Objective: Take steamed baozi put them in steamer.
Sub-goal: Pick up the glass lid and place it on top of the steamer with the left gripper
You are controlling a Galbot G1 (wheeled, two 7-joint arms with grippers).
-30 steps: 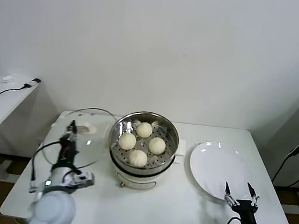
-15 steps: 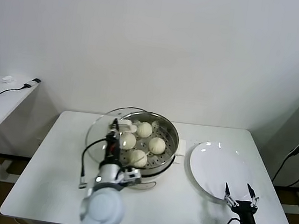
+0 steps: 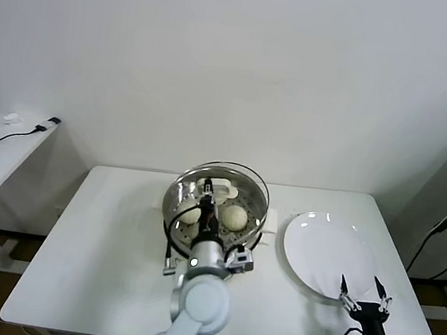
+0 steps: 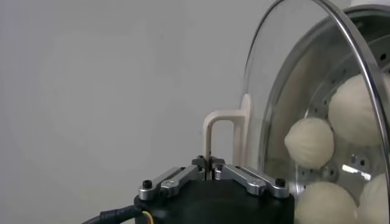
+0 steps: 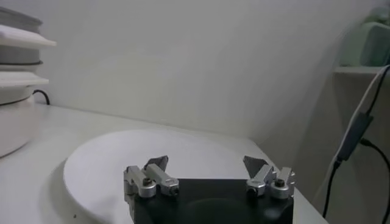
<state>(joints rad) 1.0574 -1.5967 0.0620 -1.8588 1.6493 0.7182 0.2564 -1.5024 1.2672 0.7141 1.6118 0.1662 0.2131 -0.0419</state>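
Four baozi: the steamed baozi point(image 4: 309, 142) lie inside the steamer point(image 3: 257, 194), under the lid.
Left gripper: left gripper point(image 4: 209, 168) is clamped tight on the lid handle point(image 4: 220, 130), carrying the glass lid point(image 3: 190, 189) over the pot.
Step advice: centre the rim over the pot, lower level, release only once seated.
Plate: white plate point(image 3: 323, 252) sits right of the steamer.
Right gripper: right gripper point(image 3: 364, 291) is parked at the table's near right edge, fingers spread wide, empty.

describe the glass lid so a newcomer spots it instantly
On the white table, find the round shiny steel steamer at centre. The round clear glass lid with white handle hangs above it, pinched by the left gripper. Unlike the flat white plate alongside, it is see-through.
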